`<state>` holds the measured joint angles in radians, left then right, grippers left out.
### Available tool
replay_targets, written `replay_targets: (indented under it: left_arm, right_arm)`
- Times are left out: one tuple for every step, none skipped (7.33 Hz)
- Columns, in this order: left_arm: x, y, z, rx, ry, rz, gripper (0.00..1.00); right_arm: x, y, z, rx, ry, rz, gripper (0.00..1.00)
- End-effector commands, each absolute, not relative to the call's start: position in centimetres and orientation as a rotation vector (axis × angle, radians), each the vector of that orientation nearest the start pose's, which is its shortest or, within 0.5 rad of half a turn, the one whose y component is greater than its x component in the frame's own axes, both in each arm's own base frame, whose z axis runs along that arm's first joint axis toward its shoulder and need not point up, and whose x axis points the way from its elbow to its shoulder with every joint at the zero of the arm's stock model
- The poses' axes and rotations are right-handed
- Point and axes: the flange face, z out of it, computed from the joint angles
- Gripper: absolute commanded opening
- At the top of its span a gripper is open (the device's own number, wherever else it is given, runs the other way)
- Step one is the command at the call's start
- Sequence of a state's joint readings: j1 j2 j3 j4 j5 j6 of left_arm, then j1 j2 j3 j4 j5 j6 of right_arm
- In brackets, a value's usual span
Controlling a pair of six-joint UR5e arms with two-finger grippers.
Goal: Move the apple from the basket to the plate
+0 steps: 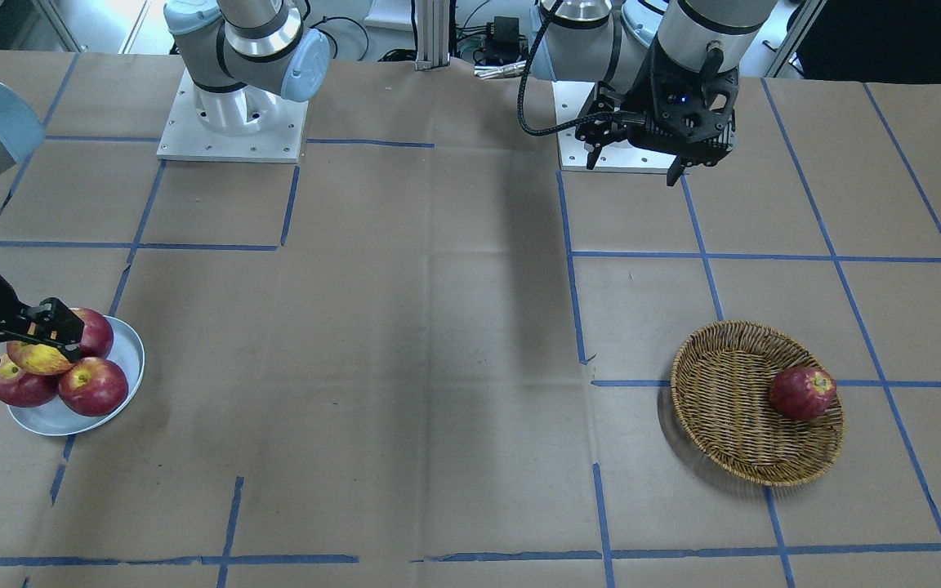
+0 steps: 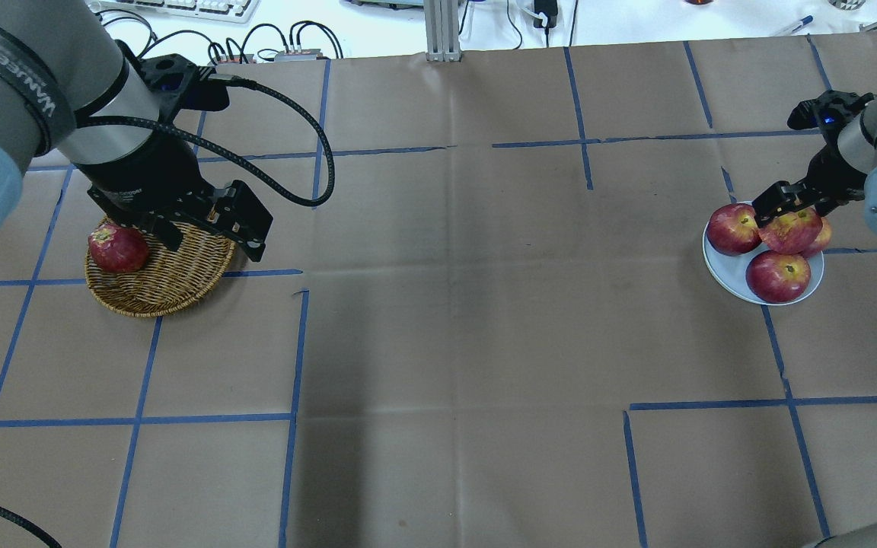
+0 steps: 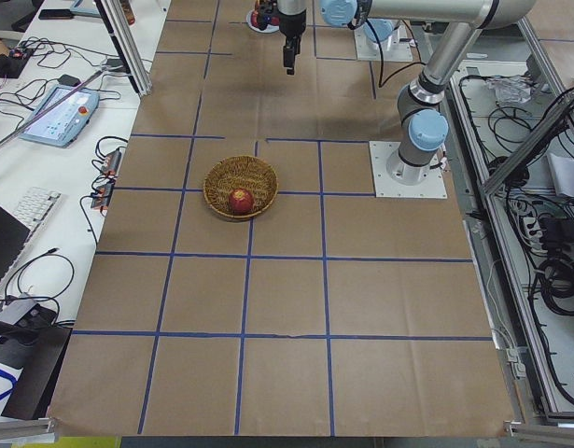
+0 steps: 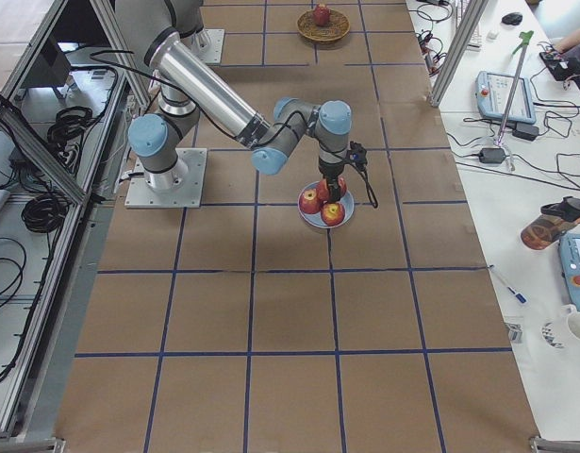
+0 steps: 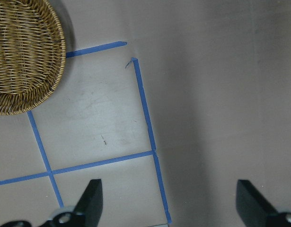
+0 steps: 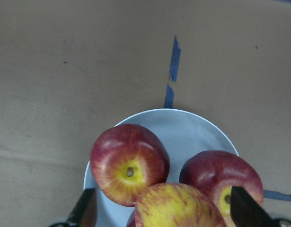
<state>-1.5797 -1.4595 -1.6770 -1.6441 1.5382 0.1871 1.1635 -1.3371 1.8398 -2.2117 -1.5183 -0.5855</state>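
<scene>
Standing wide apart, the jaws of the right gripper (image 6: 162, 196) straddle the apple (image 6: 176, 208) without clamping it. The right wrist view shows a clear gap between one finger (image 6: 87, 208) and the fruit. Whether the other finger touches it cannot be told. The apple, pinkish-red streaked with yellow, rests on the plate (image 6: 188, 130), perched on top of the dark red apples there.

The left gripper (image 1: 634, 163) hangs above the table near its arm's base. Its jaws are equally wide apart, holding and touching nothing.

Count:
- Five apples in all.
- Four are on the plate: the streaked one and three dark red apples (image 1: 93, 385).
- One dark red apple (image 1: 801, 394) lies in the basket (image 1: 707, 359), against its wall.
- There is one basket and one plate, well apart at opposite ends of the table.

Differences between views:
- The right wrist view shows the finger gap, which the front view hides behind the gripper body.
- That wrist view shows only two dark apples in full; the overhead and front views show all three.
- The left wrist view catches only part of the basket's edge and not the fruit inside it, which the overhead view shows.
</scene>
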Motion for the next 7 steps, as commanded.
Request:
replay_targets:
  left_arm:
    - [-14.0, -43.2, 47.6, 0.310, 3.166, 0.114, 0.99]
    - [-13.9, -43.1, 47.9, 0.305, 3.165, 0.104, 0.99]
    - [-13.8, -43.0, 47.9, 0.305, 3.164, 0.102, 0.99]
    - [-14.0, -42.8, 48.1, 0.310, 3.163, 0.097, 0.99]
    - [-14.0, -42.3, 48.4, 0.310, 3.163, 0.102, 0.99]
    - [-14.0, -42.3, 48.1, 0.310, 3.163, 0.109, 0.99]
    - [-14.0, -42.2, 48.1, 0.310, 3.163, 0.110, 0.99]
  right_arm:
    - [-2.3, -56.5, 36.9, -0.357, 3.137, -0.301, 1.00]
    - [0.8, -55.2, 39.3, -0.285, 3.158, -0.291, 1.00]
    - [5.1, -53.3, 40.9, -0.261, 3.149, -0.252, 1.00]
    - [8.4, -51.6, 42.5, -0.188, 3.171, -0.236, 1.00]
    - [11.8, -50.1, 44.0, -0.120, 3.157, -0.185, 1.00]
    - [13.8, -49.5, 46.1, -0.110, 3.163, -0.138, 1.00]
    - [13.8, -49.2, 47.2, -0.109, 3.163, -0.027, 1.00]
